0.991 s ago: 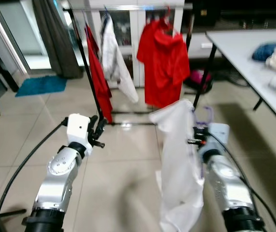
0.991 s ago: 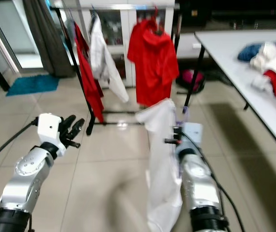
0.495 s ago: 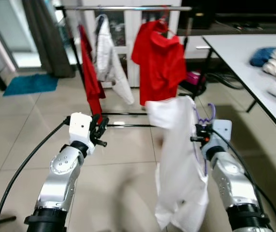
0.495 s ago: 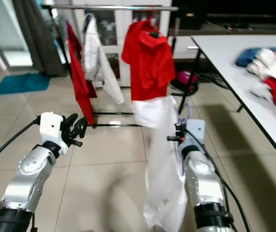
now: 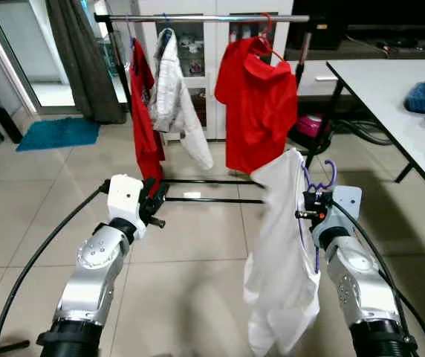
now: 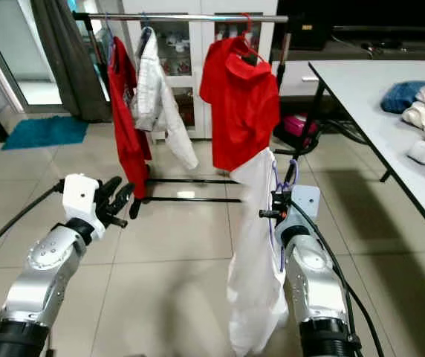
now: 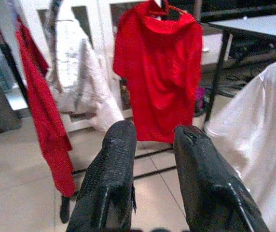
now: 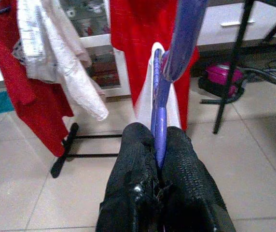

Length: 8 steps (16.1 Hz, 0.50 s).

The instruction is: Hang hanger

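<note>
carrying a loaded hanger toward a crowded rail

the right gripper (image 8: 159,159) pinches the thin purple plastic hanger (image 5: 318,177) between its textured black fingers (image 8: 138,154), holding it up in front of the robot, well short of the rack. a limp white fabric garment (image 5: 283,253) hangs from the hanger down toward the pale tiled floor (image 5: 190,245). the left gripper (image 7: 150,159) is raised beside it, fingers spread and holding nothing.

ahead stands the black-framed clothes rack with a shiny metal top rail (image 5: 198,18). it already carries a narrow red garment (image 5: 144,111) at its left end, a crumpled white patterned jacket (image 5: 172,89) next to that, and a broad red t-shirt (image 5: 261,104) on the right.

the main risks, as i judge them:
- the hook is small and the rail sits high, so a low or tilted approach would make the hook miss or glance off the smooth metal.
- the long soft cloth can swing and drag the hanger round in the pinch, turning the hook away from the rail.
- the free stretch of rail looks short; aiming too near the red t-shirt would snag its hanger or bunch the fabrics.
- the white desk (image 5: 391,82) with piled clothes stands close on the right and its dark leg could catch the arm.
</note>
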Available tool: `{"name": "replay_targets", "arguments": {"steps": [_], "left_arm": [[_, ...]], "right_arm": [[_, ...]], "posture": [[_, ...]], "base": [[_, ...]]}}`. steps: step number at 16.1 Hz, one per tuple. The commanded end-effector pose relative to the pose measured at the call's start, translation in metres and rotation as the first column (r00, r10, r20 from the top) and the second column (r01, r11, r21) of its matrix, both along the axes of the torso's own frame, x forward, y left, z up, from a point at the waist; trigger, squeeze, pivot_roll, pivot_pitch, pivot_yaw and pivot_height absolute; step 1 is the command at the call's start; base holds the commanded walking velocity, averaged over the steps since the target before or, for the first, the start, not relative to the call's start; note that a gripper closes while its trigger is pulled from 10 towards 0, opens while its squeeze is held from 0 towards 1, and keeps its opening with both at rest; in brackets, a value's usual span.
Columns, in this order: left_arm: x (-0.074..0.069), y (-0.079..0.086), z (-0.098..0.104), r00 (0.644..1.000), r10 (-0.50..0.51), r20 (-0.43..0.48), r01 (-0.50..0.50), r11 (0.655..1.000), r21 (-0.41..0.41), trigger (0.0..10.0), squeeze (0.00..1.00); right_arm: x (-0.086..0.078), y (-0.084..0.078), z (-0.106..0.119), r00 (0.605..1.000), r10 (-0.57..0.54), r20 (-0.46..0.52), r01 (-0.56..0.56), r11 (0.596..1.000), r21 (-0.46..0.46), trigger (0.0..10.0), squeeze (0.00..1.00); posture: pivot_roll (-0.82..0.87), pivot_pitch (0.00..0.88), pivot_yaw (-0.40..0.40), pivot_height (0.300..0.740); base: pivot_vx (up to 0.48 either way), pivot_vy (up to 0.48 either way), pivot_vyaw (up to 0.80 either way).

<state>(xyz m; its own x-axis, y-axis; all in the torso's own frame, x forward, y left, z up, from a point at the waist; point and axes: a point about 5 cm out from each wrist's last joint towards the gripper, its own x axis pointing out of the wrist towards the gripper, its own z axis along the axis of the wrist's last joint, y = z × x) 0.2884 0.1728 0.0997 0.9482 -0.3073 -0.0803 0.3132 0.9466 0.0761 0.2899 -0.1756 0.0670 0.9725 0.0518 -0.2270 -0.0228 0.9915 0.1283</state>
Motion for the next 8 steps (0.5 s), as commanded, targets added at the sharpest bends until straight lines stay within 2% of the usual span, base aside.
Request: {"name": "replay_targets", "arguments": {"steps": [1,3,4,6,8], "left_arm": [[-0.001,0.0106,0.001,0.999,0.033,-0.002,-0.033,0.999,0.011,10.0,0.0],[-0.0009,0.0145,-0.0027,0.999,0.036,-0.013,-0.036,0.999,0.012,10.0,0.0],[0.0027,0.0115,-0.0033,1.0,0.021,-0.01,-0.021,0.999,0.032,10.0,0.0],[0.0041,0.0073,0.0027,1.0,0.016,0.004,-0.017,1.0,0.022,10.0,0.0],[-0.0029,0.0119,0.0002,0.999,0.034,-0.001,-0.033,0.999,0.021,10.0,0.0]], "right_arm": [[0.008,0.0136,0.0104,0.998,0.042,0.041,-0.043,0.999,0.015,10.0,0.0],[0.0101,0.0196,0.0174,0.996,0.061,0.062,-0.06,0.998,-0.009,10.0,0.0],[0.0095,0.0171,0.0185,0.997,0.037,0.064,-0.038,0.999,0.011,10.0,0.0],[0.0088,0.0152,0.0154,0.998,0.045,0.049,-0.046,0.999,0.014,10.0,0.0],[0.0106,0.0161,0.0132,0.997,0.061,0.042,-0.062,0.998,0.007,10.0,0.0]], "posture": [[-0.05,0.026,0.012,0.74],[-0.07,0.015,0.029,0.74],[-0.07,0.014,0.024,0.74],[-0.04,0.023,0.006,0.74],[-0.03,0.031,-0.008,0.74]], "base": [[0.326,0.0,0.0],[0.33,0.0,0.0],[0.33,0.0,0.0],[0.328,0.0,0.0],[0.326,0.0,0.0]]}}
